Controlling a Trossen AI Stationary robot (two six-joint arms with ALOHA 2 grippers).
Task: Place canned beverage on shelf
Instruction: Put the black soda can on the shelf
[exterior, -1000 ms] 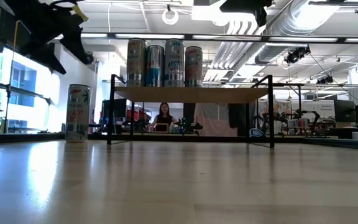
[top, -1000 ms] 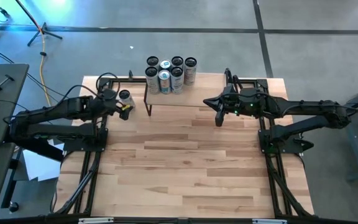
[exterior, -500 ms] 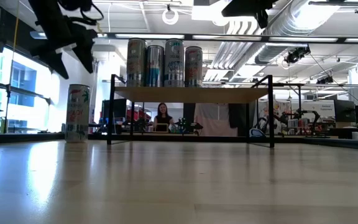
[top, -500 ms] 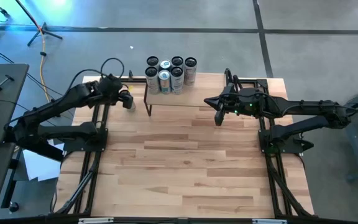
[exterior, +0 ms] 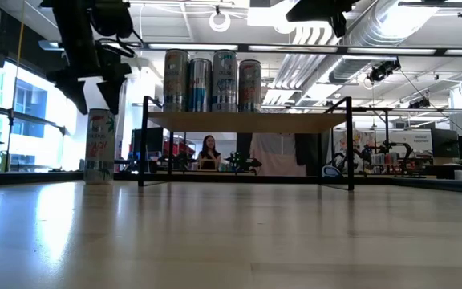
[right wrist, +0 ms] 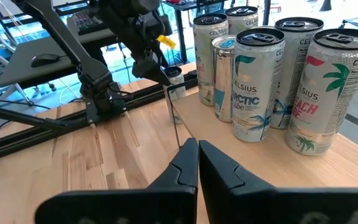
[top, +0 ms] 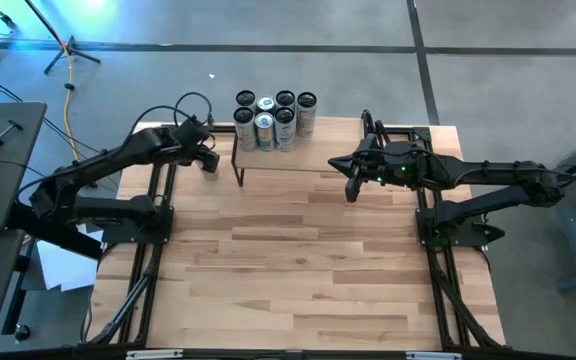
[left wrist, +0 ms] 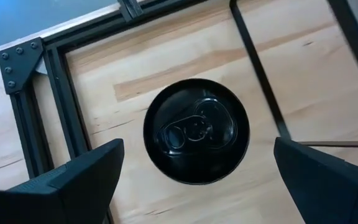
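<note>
A tall white can stands upright on its base on the table at the far left, beside the shelf. Its dark top shows in the left wrist view. My left gripper hangs open just above it, pointing down, one finger on either side of the can's top and clear of it. In the high view the left gripper hides most of the can. Several cans stand on the shelf's far left part. My right gripper is shut and empty over the shelf's right part.
The shelf's black tube legs stand close to the right of the lone can. The cans on the shelf crowd its far left corner, and the board's near and right part is bare. Black frame rails run along the table's left edge.
My left gripper has swung toward the table's far edge and toward the shelf, tipped to point down, and now hangs over the lone can, which it stood beside before. The can has not moved.
</note>
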